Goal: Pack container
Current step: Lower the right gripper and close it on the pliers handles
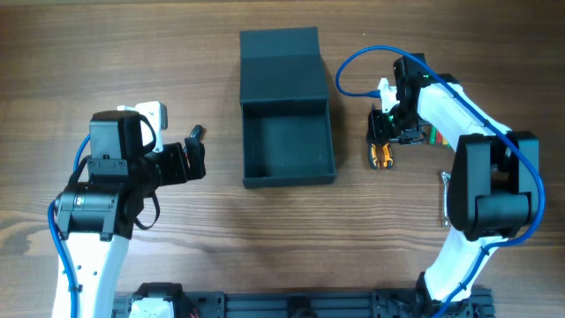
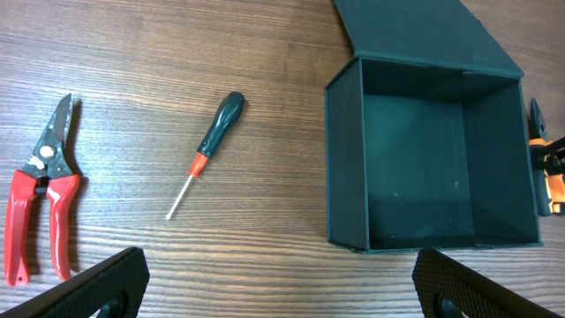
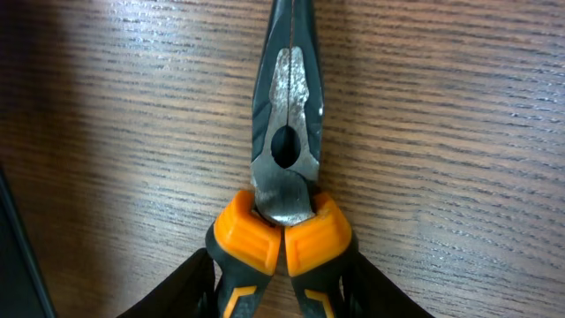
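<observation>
The container (image 1: pixel 289 181) is a dark teal-grey box at the table's middle, its flap lid (image 1: pixel 281 57) folded back and its inside empty; the left wrist view has it (image 2: pixel 346 168) at upper right. Orange-and-black pliers (image 3: pixel 287 168) lie flat on the wood right of the box (image 1: pixel 382 157). My right gripper (image 3: pixel 281 296) is down over them, a black finger pressed against each handle. Left of the box, my left gripper (image 1: pixel 196 155) hovers wide open with nothing in it (image 2: pixel 281 283).
Red-handled pruning shears (image 2: pixel 40 199) and a small screwdriver (image 2: pixel 212 141) with a dark handle and red collar lie on the wood left of the box. A thin silver tool (image 1: pixel 444 199) lies by the right arm's base. Something red and green (image 1: pixel 434 137) shows under the right arm.
</observation>
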Available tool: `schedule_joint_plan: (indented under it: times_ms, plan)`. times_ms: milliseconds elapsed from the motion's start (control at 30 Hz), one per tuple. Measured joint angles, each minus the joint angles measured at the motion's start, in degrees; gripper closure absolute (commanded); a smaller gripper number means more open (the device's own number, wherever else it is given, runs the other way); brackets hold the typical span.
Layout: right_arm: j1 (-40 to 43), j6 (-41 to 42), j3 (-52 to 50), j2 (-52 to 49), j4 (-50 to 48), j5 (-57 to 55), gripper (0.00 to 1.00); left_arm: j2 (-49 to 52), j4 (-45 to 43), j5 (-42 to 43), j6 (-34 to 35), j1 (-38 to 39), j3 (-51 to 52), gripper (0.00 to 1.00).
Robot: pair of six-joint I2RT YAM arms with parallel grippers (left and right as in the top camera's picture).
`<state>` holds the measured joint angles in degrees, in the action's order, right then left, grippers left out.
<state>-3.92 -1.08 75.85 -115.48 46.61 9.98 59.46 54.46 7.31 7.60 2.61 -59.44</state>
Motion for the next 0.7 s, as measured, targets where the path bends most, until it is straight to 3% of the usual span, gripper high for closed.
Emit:
schedule_joint_plan:
  times_ms: [700]
  plan:
    - [-0.8,1.9,0.0,0.0,-1.9,-3.7,0.96,0.0,0.0,0.0,0.0,0.0,0.0,0.0]
